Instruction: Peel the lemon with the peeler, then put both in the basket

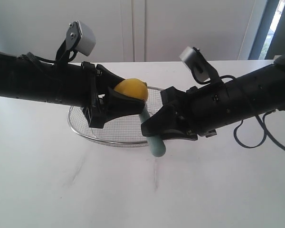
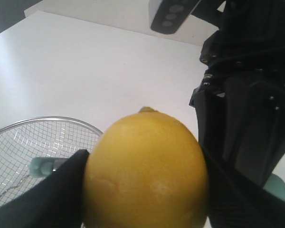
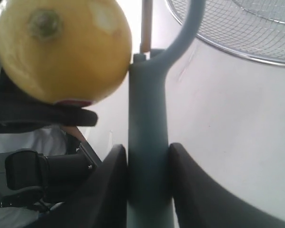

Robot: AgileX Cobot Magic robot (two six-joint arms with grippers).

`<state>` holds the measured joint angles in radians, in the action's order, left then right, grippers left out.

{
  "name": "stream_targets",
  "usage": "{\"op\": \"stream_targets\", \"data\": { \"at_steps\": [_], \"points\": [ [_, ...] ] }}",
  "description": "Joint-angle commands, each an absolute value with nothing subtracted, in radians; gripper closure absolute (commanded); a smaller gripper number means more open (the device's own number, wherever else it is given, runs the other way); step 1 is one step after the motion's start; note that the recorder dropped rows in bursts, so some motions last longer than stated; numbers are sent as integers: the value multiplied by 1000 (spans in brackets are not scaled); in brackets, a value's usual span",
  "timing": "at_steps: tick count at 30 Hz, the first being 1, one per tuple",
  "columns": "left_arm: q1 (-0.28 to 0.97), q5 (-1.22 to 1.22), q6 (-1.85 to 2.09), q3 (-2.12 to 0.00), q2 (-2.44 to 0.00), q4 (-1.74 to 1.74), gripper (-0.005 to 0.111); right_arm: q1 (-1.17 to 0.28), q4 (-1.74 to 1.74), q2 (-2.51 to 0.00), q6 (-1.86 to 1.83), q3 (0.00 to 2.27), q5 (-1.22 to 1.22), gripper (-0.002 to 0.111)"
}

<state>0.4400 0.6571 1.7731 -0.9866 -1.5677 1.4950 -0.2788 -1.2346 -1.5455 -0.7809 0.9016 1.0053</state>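
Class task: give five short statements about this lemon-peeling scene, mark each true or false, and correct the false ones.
1. The left tool grips the lemon. True.
2. The lemon lies in the basket. False: it is held up off the table in the left tool.
3. The right tool grips the peeler by its handle. True.
4. The peeler's handle is red. False: it is pale teal-green.
5. The basket is solid plastic. False: it is wire mesh.

Right gripper clamped on teal peeler handle; lemon touches peeler neck; wire mesh basket beyond the head.
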Motion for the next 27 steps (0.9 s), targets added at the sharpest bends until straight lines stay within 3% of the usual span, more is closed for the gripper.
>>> {"op": "stream_targets", "data": {
  "at_steps": [1, 27],
  "points": [
    [441, 682, 1780, -985, -1560, 1509, 107, -279, -1256, -1503, -760, 900, 989, 108],
    [441, 700, 1788, -991, -1558, 1522, 107, -279, -1213, -1404, -678, 858, 851, 108]
  ]
}}
